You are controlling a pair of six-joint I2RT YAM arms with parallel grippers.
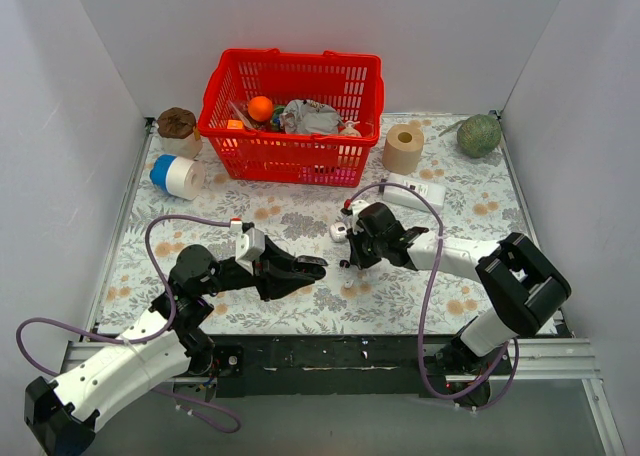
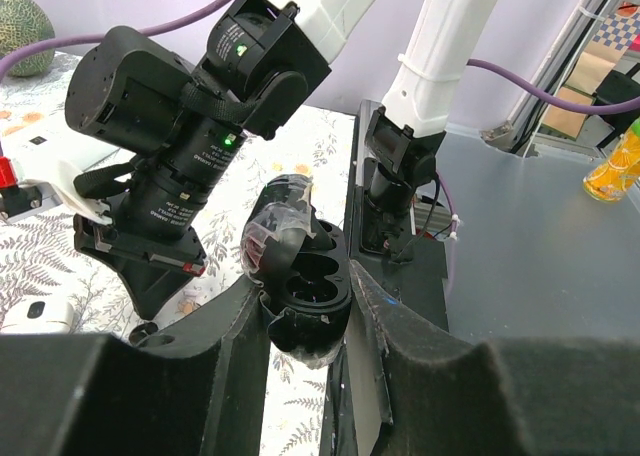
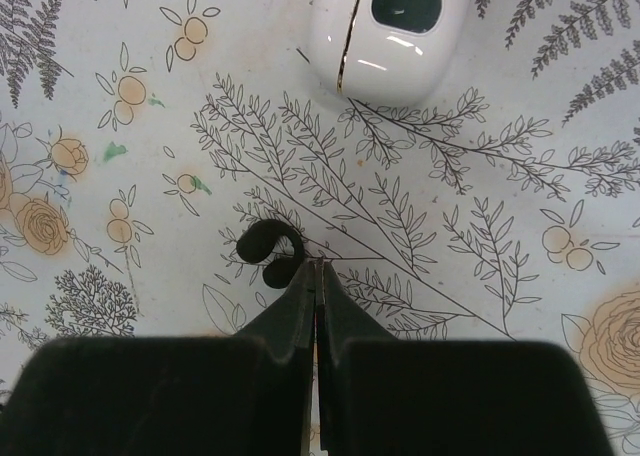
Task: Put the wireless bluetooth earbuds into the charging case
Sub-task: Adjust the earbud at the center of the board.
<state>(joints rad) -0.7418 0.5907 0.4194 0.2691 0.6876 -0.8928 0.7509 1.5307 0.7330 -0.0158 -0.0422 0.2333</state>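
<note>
My left gripper (image 1: 305, 271) is shut on an open black charging case (image 2: 305, 276), holding it by its sides above the floral cloth; its two round wells face up and look empty. A black, hook-shaped earbud (image 3: 268, 251) lies on the cloth. My right gripper (image 3: 318, 268) points down at the cloth with its jaws pressed together and nothing between them. The earbud rests just left of the tips, against the left finger (image 3: 295, 301). In the top view the right gripper (image 1: 352, 264) hangs a short way right of the held case (image 1: 300, 272).
A closed white case (image 3: 390, 31) lies beyond the right fingertips, also in the top view (image 1: 338, 232). Farther back stand a red basket (image 1: 292, 116), a paper roll (image 1: 403, 148), a blue-and-white roll (image 1: 177, 176), a green melon (image 1: 479, 134) and a white device (image 1: 415, 191).
</note>
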